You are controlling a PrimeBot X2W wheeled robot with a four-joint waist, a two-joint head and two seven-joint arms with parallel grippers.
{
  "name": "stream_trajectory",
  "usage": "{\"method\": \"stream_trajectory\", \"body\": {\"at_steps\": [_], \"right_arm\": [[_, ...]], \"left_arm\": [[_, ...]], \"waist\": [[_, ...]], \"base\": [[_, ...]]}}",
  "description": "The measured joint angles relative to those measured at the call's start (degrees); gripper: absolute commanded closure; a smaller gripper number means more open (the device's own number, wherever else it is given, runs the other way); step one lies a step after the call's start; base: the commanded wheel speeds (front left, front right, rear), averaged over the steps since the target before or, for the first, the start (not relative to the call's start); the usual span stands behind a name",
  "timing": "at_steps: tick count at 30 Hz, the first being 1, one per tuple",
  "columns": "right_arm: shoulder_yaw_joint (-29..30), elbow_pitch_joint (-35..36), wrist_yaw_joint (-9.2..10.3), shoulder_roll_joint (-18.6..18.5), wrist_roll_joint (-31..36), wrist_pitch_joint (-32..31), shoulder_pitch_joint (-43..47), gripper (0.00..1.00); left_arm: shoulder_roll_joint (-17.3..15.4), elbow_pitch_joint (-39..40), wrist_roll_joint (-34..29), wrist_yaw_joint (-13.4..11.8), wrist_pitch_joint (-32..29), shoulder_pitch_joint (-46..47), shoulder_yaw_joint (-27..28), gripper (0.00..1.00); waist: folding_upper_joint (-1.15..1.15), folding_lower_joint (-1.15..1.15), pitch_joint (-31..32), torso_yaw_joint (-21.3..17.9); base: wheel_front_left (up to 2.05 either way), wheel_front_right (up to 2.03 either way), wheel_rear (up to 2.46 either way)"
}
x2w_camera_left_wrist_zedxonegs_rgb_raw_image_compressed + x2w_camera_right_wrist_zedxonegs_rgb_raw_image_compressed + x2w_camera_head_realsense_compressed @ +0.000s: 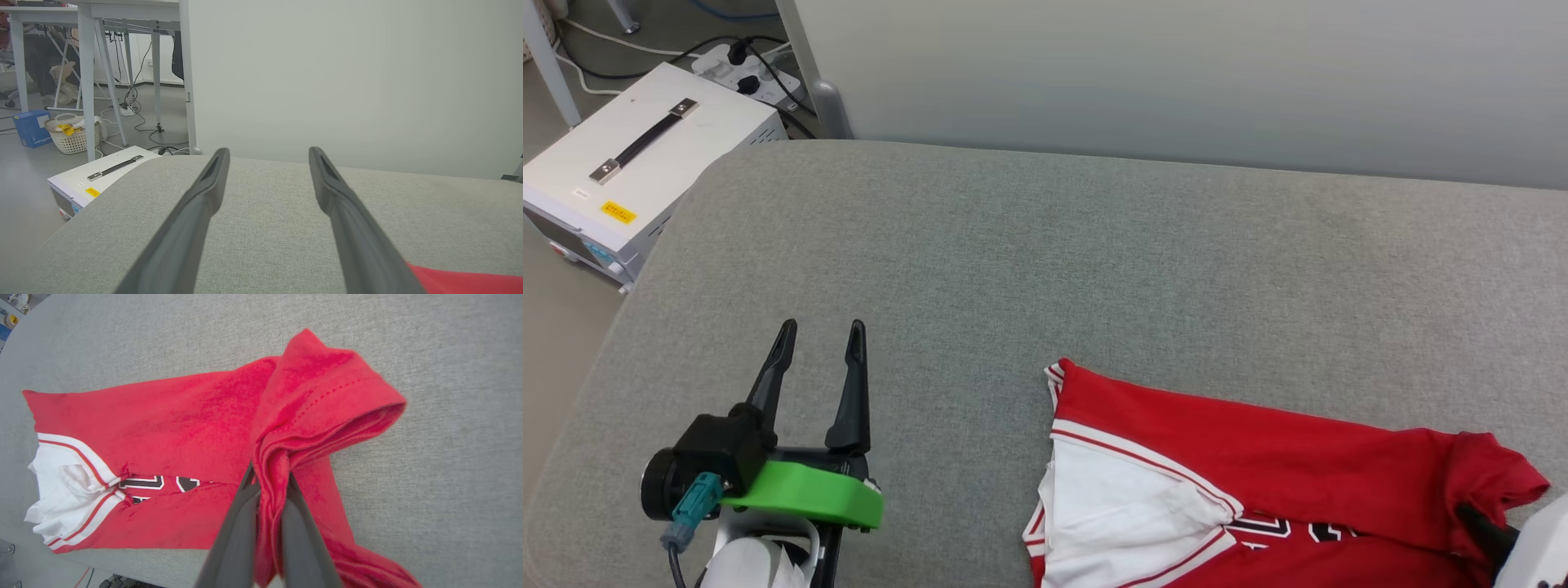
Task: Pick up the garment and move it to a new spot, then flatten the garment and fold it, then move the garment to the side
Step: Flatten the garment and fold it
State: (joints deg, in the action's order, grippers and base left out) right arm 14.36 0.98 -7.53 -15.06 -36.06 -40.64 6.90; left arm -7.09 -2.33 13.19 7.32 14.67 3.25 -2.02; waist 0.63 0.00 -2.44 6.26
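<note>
Surface: a wide table [1045, 261] covered in grey cloth, flat, with a rounded far left corner.
Room: a pale wall [1176, 73] stands right behind the far edge. Bare floor [556, 327] lies to the left.
Beside the corner: a white box [637, 163] with a black handle sits just off the rounded corner, with a power strip [743, 69] and cables behind it.
Further back: white desk legs [88, 81], a pale basket [73, 136] and a blue carton [30, 128] on the floor.
Shirt [1258, 457]: red, crumpled at the near right of the table, its white sleeve and striped trim toward the middle. The black lettering is partly hidden in a fold.
Right gripper [270, 475]: pinched tight on a bunched red fold of the shirt, which rises off the cloth.
Left gripper [821, 328]: fingers spread wide, holding nothing, over the bare near left and well apart from the shirt.
Edges: the sleeve end lies close to the table's near edge.
Open room: bare grey cloth across the far half and the left side.
</note>
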Motion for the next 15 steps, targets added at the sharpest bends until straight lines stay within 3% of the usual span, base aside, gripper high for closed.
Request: {"method": "stream_trajectory", "body": {"at_steps": [6,15], "right_arm": [[-4.94,4.83,0.00,3.47,0.13,-1.89,0.20,1.00],[-14.04,5.95,0.01,10.61,-1.60,-3.67,-2.01,1.00]], "left_arm": [[0.11,-0.23,0.02,0.00,0.00,-1.04,0.54,0.00],[0.16,-0.48,0.21,0.00,0.00,-1.22,0.68,0.00]], "waist": [[0.00,0.00,1.05,0.62],[0.00,0.00,2.30,1.84]], "base": [[0.00,0.00,0.00],[0.00,0.00,0.00]]}}
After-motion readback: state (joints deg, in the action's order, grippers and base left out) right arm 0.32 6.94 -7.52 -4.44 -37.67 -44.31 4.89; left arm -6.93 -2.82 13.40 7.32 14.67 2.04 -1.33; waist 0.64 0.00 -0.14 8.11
